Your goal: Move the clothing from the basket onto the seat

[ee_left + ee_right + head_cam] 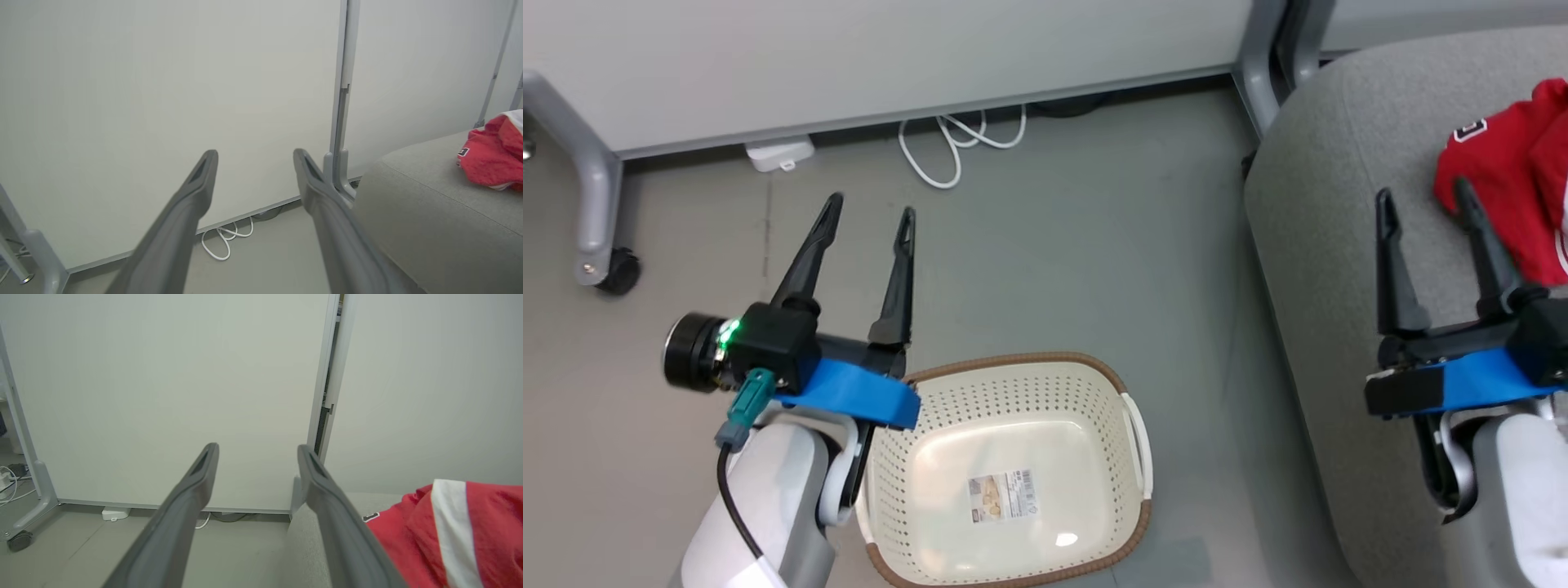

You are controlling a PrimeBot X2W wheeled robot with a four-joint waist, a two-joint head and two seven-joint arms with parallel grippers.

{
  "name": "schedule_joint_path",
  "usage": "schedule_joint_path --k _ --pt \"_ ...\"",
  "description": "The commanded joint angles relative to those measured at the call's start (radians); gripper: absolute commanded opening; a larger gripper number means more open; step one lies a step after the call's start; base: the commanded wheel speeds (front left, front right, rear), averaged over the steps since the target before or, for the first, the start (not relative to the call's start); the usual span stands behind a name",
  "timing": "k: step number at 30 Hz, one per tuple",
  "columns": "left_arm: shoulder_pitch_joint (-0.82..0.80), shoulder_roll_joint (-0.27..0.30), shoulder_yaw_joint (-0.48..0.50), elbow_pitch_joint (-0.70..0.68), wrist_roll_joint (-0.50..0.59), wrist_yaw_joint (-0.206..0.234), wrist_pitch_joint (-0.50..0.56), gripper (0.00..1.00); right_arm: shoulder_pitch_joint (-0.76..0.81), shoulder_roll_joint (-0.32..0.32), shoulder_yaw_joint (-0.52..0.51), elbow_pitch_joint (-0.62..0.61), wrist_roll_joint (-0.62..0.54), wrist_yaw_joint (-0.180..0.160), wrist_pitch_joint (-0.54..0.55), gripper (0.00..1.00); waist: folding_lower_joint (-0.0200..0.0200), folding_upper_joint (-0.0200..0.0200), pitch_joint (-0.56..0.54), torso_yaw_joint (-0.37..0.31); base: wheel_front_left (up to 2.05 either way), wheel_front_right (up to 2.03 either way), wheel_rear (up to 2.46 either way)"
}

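Both sets of jaws are spread wide with just air between the fingers. The left gripper (pixel 872 204) hangs over bare grey floor (pixel 1094 212), with its blue wrist block overlapping the back-left rim of the basket (pixel 1013 360). The basket sits on the floor at the bottom of the head view, and the barcode sticker (pixel 1003 496) on its bottom is in plain sight. Its near rim runs out of the picture at the bottom edge.

The clothing (pixel 1507 175) is a bunched red heap on the seat (pixel 1339 163), cut off by the right edge of the head view. The right gripper (pixel 1422 188) hovers over the seat, and its outer finger crosses in front of the red cloth. It's hard to say whether it's touching. In the right wrist view the cloth lies to the right of that finger, not between the two.

There's a wide stretch of floor between the basket and the white partition panel (pixel 849 57). A narrower strip runs between the basket's right handle and the seat's side. Along the panel's bottom edge sit a looped white cable (pixel 956 143) and a small white power block (pixel 779 153). A grey panel leg with a caster (pixel 619 271) stands well off to the left. Another grey leg (pixel 1258 90) stands just beside the seat's rounded far corner.
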State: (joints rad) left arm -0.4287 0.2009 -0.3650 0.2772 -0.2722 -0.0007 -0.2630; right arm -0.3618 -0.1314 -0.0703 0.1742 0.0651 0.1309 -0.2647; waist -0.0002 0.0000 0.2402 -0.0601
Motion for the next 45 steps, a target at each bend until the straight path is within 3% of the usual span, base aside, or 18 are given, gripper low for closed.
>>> schedule_joint_path --k 1,9,20,45 --pt "0.026 -0.011 0.028 -0.004 0.011 -0.007 -0.002 1.0 0.026 0.009 0.012 0.004 0.006 0.0 0.001 1.0 0.0002 0.0 -0.027 0.027 0.0 0.0 0.0" --pt "0.126 -0.064 0.163 -0.021 0.066 -0.033 -0.002 1.0 0.084 0.038 0.056 0.02 0.005 0.0 0.001 1.0 0.0002 0.0 -0.066 0.064 0.0 0.0 0.0" --pt "0.235 -0.122 0.28 -0.026 0.122 -0.067 -0.003 1.0 0.175 0.06 0.035 0.039 0.012 0.0 0.001 1.0 0.0002 0.0 -0.102 0.081 0.0 0.0 0.0" --pt "0.297 -0.151 0.339 0.014 0.157 -0.108 -0.003 1.0 0.265 0.082 0.027 0.065 0.027 0.0 0.001 1.0 0.0002 0.0 -0.144 0.107 0.0 0.0 0.0"
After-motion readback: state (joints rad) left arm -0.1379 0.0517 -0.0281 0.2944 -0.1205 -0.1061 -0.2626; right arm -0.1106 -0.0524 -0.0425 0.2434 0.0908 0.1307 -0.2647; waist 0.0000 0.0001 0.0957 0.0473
